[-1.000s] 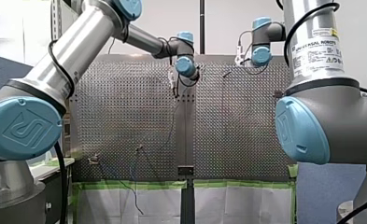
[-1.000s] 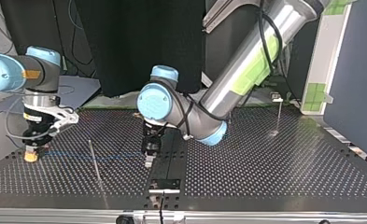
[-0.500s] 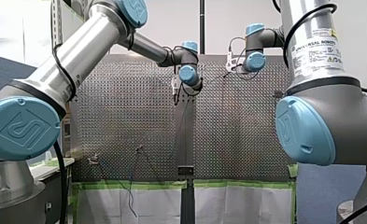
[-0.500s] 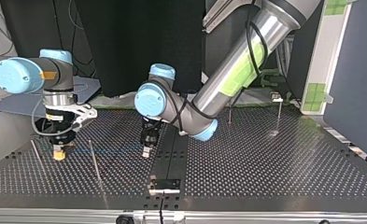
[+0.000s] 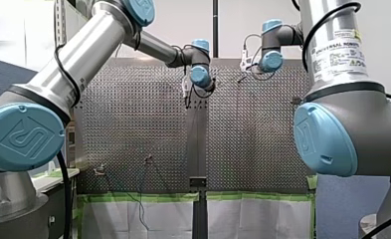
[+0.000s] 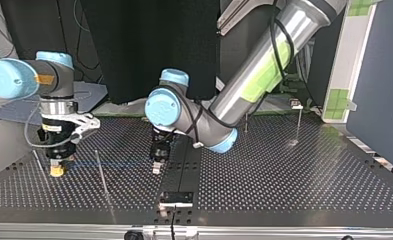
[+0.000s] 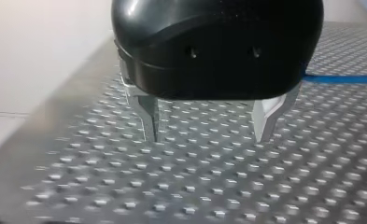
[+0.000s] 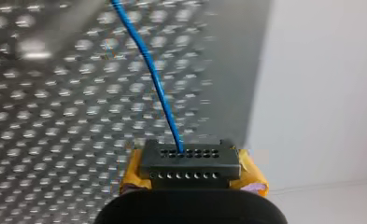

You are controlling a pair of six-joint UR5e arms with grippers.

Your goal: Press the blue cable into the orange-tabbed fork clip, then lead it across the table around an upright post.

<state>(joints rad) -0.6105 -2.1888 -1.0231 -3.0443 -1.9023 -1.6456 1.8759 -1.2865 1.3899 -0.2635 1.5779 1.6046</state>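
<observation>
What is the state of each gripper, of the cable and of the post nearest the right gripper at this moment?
left gripper, open, holding nothing.
right gripper, shut on the blue cable.
blue cable, held at one end, leading almost straight ahead of that gripper.
upright post, standing, no gripper on it.

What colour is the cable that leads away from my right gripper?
Blue. The cable shows best in the right wrist view.

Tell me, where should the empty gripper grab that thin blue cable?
Probably the straight stretch of the thin blue cable beside my open left gripper, straddled from above: it runs taut and low over the perforated table.
</observation>
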